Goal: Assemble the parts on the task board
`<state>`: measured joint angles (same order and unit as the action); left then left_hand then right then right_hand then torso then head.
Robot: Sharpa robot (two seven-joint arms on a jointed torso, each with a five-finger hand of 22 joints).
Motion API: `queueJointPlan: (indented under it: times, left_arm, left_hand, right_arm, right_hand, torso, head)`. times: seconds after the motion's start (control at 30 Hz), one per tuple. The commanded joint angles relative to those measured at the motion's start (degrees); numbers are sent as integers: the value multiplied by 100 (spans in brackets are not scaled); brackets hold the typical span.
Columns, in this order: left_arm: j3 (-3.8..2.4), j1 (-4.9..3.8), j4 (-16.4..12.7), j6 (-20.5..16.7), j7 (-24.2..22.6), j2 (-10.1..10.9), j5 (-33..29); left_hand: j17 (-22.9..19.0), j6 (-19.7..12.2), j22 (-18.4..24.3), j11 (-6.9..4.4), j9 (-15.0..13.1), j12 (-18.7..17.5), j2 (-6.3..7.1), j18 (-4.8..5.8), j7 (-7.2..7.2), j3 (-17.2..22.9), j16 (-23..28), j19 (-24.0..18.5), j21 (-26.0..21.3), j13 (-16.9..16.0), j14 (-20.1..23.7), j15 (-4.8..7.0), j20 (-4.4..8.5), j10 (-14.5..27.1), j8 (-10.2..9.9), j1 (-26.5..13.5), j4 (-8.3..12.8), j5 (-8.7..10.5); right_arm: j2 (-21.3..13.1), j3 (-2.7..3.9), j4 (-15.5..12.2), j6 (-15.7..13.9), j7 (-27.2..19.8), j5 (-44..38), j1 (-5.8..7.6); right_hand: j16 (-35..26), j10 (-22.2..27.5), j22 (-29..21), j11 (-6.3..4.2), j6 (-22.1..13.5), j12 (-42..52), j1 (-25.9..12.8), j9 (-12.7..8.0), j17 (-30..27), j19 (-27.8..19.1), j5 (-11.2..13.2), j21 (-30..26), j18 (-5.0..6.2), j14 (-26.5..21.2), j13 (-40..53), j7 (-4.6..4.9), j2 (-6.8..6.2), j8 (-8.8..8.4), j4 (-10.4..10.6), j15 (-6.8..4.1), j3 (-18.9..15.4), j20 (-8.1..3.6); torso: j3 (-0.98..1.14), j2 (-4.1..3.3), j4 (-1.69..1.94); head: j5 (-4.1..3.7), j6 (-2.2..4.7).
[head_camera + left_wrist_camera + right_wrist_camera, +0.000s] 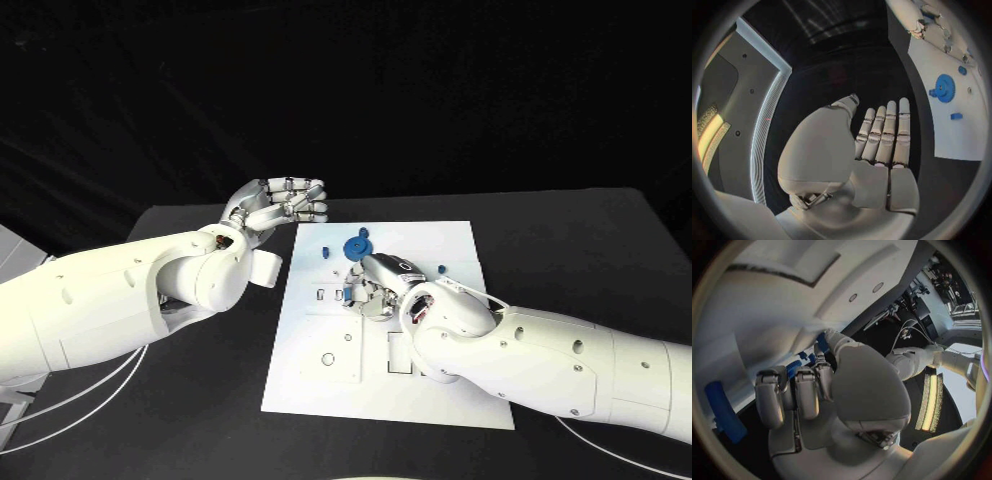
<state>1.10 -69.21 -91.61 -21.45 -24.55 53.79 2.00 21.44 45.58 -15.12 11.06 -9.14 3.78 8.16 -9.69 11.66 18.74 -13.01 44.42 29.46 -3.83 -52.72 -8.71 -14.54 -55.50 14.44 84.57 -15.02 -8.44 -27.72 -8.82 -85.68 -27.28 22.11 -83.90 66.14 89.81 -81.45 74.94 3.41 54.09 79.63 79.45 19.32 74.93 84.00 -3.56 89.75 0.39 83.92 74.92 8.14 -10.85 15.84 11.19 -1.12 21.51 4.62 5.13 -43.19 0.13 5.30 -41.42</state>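
The right hand (378,285) works low over the middle of the task board (433,400), its fingers (798,390) curled down toward the plate. Something blue shows past the fingertips in the right wrist view, but whether the hand pinches a part or only presses on the board I cannot tell. Just beyond that hand, toward the board's far edge, the blue gear (359,246) stands on the plate; in the left wrist view it reads as a toothed disc (944,88) with a small blue block (956,116) lying near it. A smaller blue piece (327,251) sits just beside the gear, on the side toward the left arm.

The left hand (278,208) hangs off the board, beyond its far left corner, over the black table (577,240). Its fingers (886,132) are straight and side by side, with nothing in them.

The step in hand looks like seating a part near the gear. To do it well, the right hand should keep the part square to its recess, press straight down rather than sideways, and stay clear of the gear. The left hand could come in to steady the plate if it slides.
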Motion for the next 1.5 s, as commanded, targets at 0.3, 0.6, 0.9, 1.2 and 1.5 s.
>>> queueJointPlan:
  times: [0.3,0.6,0.9,1.2,1.5]
  left_arm:
    - [-4,-5,2,120,-16,-10,-17]
    - [-4,-5,11,122,-11,-11,-15]
    - [-4,-5,195,250,275,-16,307]
    - [-4,-5,647,548,1292,-58,1341]
    - [-5,-12,704,1590,3286,-134,3072]
  left_hand:
    - [10,20,-9,-3,-4,13,37,-59,204,14,-4,-33,35,-2,-18,5,-7,-41,4,-44,7,20]
    - [14,17,-11,-1,-3,10,42,-59,205,14,-3,-38,39,-1,-16,4,-8,-38,1,-46,9,21]
    - [163,12,-87,-45,4,76,82,-74,185,-20,-203,-13,184,-33,-227,68,20,-189,-13,-155,-29,26]
    - [2170,244,-1089,-445,-364,1734,129,-73,-81,-318,-3502,378,1864,-1050,-883,538,436,-899,418,-765,-136,30]
    - [5391,46,-4279,-659,-1174,4783,-240,311,-292,-689,-6926,2137,4679,-3045,-3120,784,725,-121,1773,-1524,-179,1]
  right_arm:
    - [8,-2,-11,-89,-106,-104,-6]
    - [-26,-3,-59,-311,-207,-107,-10]
    - [-423,41,-497,-834,-1270,635,92]
    - [-1106,94,-972,-401,-1960,2200,411]
    - [-1817,142,-1133,-335,-2229,3788,590]
  right_hand:
    - [0,294,1506,64,-294,-312,-322,-62,1465,600,19,25,-39,598,347,60,-212,-98,279,100,-419,118]
    - [-9,330,1506,74,-345,-341,-249,-73,1444,600,14,25,-39,593,309,69,-189,-83,409,110,-739,130]
    - [-69,373,1411,110,-486,-358,-55,-117,1314,517,5,-156,4,559,267,110,-29,-107,538,137,-1315,152]
    - [-122,594,1162,117,-482,-551,142,-106,1213,295,8,-643,116,530,88,116,87,-50,507,145,-1345,165]
    - [-115,584,1171,110,-452,-531,177,-92,1230,305,10,-627,112,535,94,107,167,-1,518,139,-1323,162]
  torso:
    - [-1,-1,-1]
    - [4,-1,1]
    - [-10,33,-11]
    - [-51,173,-85]
    - [-101,297,-132]
  head:
    - [-2,2]
    - [-8,0]
    - [-12,52]
    - [41,84]
    - [121,-25]
